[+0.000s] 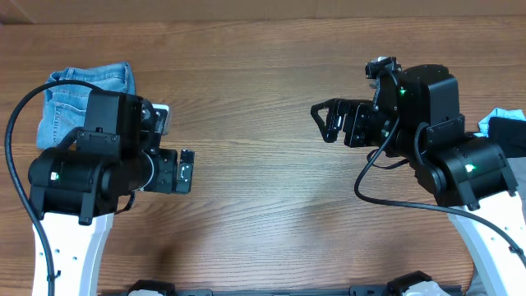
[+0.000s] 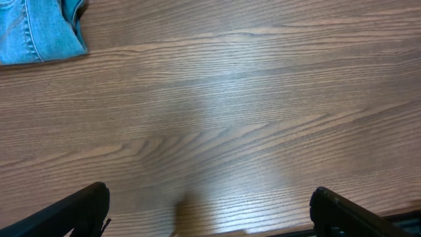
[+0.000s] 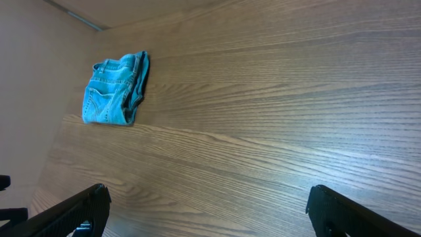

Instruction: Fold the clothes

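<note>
A wood-grain table [image 1: 263, 205] fills the overhead view, its brown boards running from 9 to 3 o'clock. At 3 o'clock, right at the picture's edge, lies a pale-blue cloth [image 1: 503, 127], partly cut off. At about 5 o'clock on the bottom edge sits a small white object [image 1: 423, 289], too cropped to identify.

No legible text, label, brand or number on any surface.
</note>
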Controlling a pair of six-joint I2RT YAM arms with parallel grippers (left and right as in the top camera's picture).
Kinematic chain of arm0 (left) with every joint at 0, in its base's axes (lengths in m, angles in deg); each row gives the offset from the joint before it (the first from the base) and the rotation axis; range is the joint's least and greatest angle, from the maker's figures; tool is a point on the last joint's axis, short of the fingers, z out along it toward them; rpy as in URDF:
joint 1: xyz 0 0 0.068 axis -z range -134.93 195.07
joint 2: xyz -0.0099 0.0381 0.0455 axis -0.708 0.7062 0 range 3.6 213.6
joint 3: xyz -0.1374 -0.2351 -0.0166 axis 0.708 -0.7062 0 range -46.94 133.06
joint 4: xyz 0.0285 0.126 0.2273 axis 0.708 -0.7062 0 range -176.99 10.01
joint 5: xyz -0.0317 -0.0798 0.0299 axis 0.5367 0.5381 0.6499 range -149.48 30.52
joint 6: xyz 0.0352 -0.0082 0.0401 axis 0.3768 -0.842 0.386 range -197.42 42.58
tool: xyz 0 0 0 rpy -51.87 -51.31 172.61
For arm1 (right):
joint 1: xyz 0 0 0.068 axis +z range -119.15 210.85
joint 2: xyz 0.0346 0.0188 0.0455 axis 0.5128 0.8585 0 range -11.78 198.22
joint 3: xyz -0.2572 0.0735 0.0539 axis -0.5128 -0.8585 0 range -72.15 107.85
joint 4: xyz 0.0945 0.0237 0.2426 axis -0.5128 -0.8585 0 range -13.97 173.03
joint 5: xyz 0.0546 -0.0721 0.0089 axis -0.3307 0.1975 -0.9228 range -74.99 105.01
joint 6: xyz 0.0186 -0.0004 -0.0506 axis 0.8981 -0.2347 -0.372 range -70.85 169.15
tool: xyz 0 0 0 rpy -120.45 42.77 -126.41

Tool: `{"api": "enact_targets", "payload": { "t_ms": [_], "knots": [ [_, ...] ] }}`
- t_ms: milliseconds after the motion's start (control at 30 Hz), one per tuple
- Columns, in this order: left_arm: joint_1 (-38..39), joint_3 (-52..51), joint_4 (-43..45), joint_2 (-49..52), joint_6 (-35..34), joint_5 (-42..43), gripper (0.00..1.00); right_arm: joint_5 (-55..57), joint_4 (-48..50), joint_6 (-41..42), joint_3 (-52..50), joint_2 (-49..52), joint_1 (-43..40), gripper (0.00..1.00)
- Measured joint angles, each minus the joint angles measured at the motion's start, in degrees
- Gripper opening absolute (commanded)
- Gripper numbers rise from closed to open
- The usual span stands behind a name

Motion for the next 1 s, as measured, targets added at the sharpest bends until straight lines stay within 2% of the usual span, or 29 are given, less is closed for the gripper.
{"api": "enact_targets", "payload": {
  "t_ms": [633, 1000],
  "knots": [
    [0.00, 0.00, 0.00, 0.39, 0.00, 0.00, 1.00, 0.02, -0.24, 0.02, 0.00, 0.00, 0.00, 1.00],
    [0.00, 0.00, 0.00, 0.39, 0.00, 0.00, 1.00, 0.04, -9.22, 0.72, 0.00, 0.00, 0.00, 1.00]
  ]
}}
